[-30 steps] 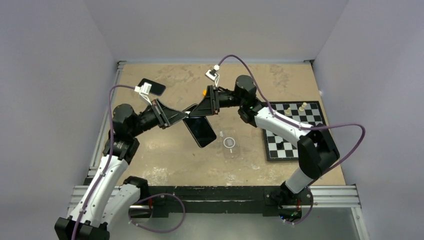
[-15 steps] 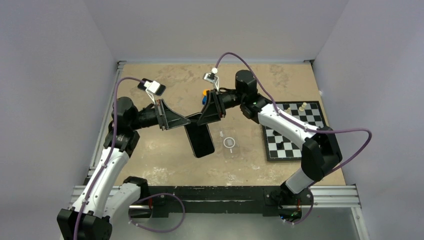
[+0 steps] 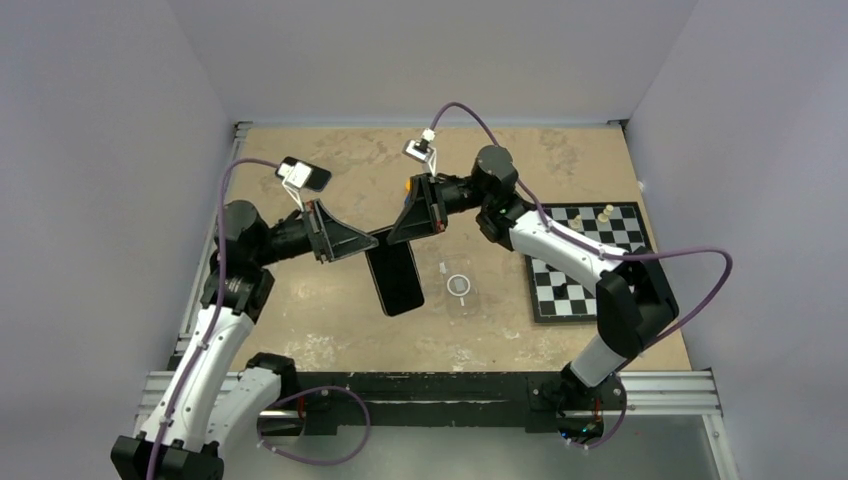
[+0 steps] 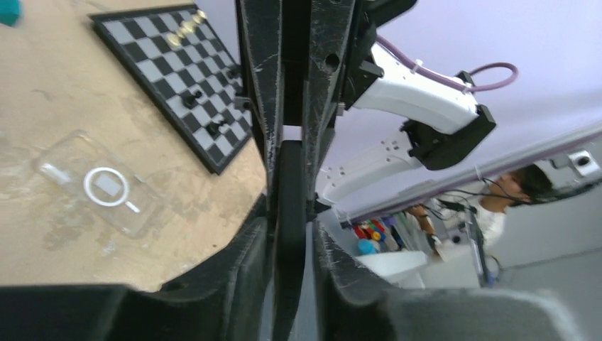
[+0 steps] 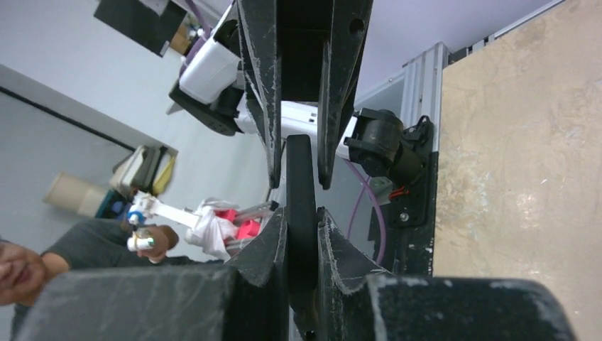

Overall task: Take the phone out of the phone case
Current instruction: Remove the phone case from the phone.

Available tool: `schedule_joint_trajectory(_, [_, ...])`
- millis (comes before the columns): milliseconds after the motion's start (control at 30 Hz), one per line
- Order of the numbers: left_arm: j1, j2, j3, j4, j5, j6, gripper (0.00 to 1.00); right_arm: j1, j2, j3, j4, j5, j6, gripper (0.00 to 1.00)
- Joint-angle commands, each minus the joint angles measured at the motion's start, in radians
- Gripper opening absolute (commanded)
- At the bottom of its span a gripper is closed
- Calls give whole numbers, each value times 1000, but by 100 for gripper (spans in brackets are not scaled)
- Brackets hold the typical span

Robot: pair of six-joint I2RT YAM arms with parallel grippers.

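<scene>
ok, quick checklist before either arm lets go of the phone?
1. Left gripper shut on the phone: no, it is opening, though the phone's edge sits between its fingers.
2. Right gripper shut on the phone: ok, same end, opposite the left.
3. Phone out of the clear case: ok, the case lies flat on the table beside the phone, with nothing in it.
4. Phone's near end off the table: ok, it hangs well clear.
5. Right forearm's clearance above the chessboard and its pieces: cannot tell, the arm crosses over the board.
</scene>
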Motion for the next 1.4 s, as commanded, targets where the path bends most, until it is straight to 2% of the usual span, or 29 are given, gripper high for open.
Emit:
schedule_joint_trajectory(0, [6, -101, 60, -181, -218, 55, 42, 4, 10, -41, 328, 128, 269, 0])
schedule_joint_trajectory(33, [6, -132, 69, -250, -272, 87, 54, -2, 23, -50, 379, 162, 322, 0])
schedule_joint_trajectory(67, [6, -162, 79, -324, -329, 115, 61, -10, 40, -57, 424, 195, 377, 0])
schedule_joint_trajectory(133, [6, -220, 84, -445, -421, 133, 66, -27, 77, -69, 498, 263, 474, 0])
schedule_joint_trajectory(233, [6, -285, 39, -445, -417, 60, 67, -47, 138, -80, 604, 352, 597, 0])
schedule_joint_trajectory(333, [5, -322, -36, -342, -349, -62, 65, -52, 194, -65, 658, 422, 666, 0])
schedule_joint_trajectory(567, [5, -385, -77, -366, -339, -111, 65, -53, 220, -39, 602, 531, 651, 0])
schedule_joint_trajectory(700, [5, -390, -105, -329, -348, -145, 65, -52, 226, -38, 601, 547, 654, 0])
schedule_joint_trajectory(933, [5, -375, -177, -166, -380, -242, 65, -52, 213, -35, 581, 548, 639, 0])
schedule_joint_trajectory(1367, [5, -389, -186, -158, -436, -260, 65, -52, 197, -54, 603, 544, 650, 0])
